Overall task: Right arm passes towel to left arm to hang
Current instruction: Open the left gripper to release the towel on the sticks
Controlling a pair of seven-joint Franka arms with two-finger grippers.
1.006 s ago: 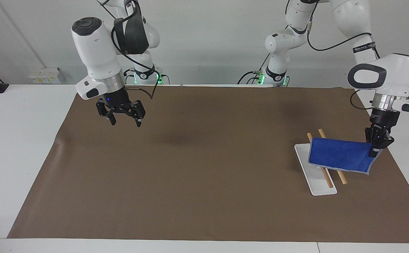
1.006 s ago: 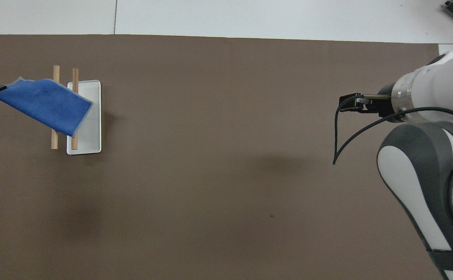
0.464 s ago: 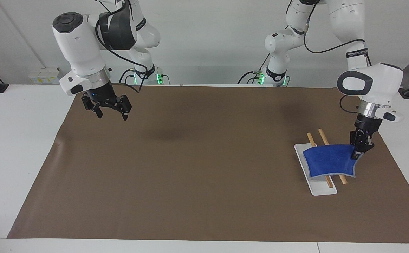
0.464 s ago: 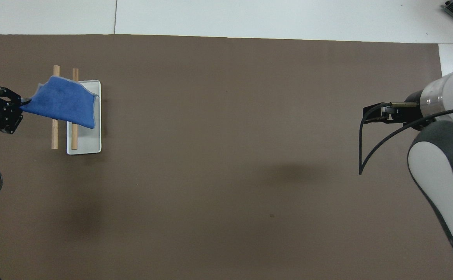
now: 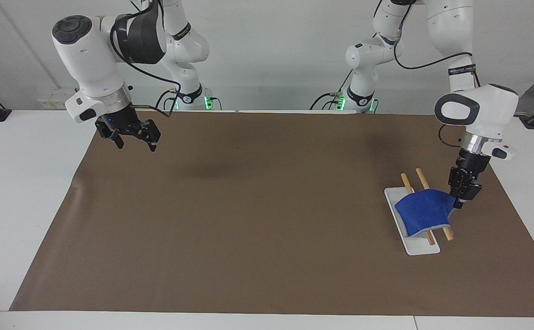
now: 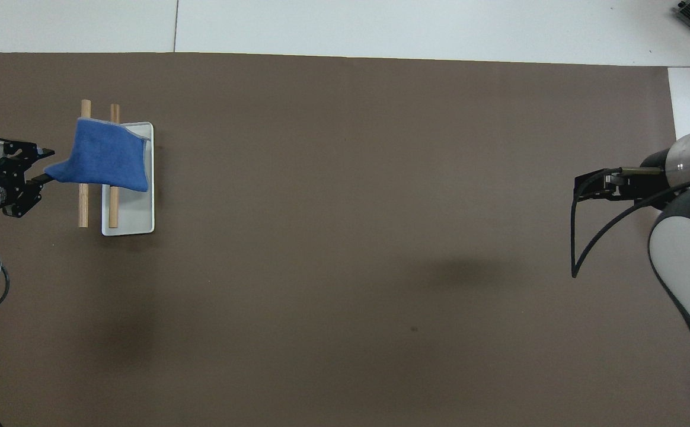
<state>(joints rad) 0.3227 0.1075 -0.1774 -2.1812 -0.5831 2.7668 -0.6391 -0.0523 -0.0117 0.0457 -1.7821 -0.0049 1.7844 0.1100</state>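
While I watch from my remote desk, clock: I read the overhead view as a dial, twelve o'clock farthest from the robots.
Towel (image 5: 423,213): I see the blue cloth draped over the two wooden rods (image 5: 447,234) of the rack, near ten o'clock on the brown mat (image 5: 267,220), toward the left arm's end of the table (image 5: 19,183).
Towel's lie: it hangs down over the rack's white base (image 5: 420,247), with one corner drawn out toward nine o'clock.
Rods: they run side by side along the twelve-to-six line, both ends poking out from under the cloth.
Left gripper (image 5: 457,204): it sits low at nine o'clock of the towel; from above I see its fingers parted, and the drawn-out corner lies against one fingertip.
Left grip: I see no pinch on the cloth.
Right gripper (image 5: 137,146): it hangs in the air over the mat's three o'clock edge, fingers spread wide, holding nothing.
Right arm's cable (image 6: 576,237): a black loop sags below the wrist.
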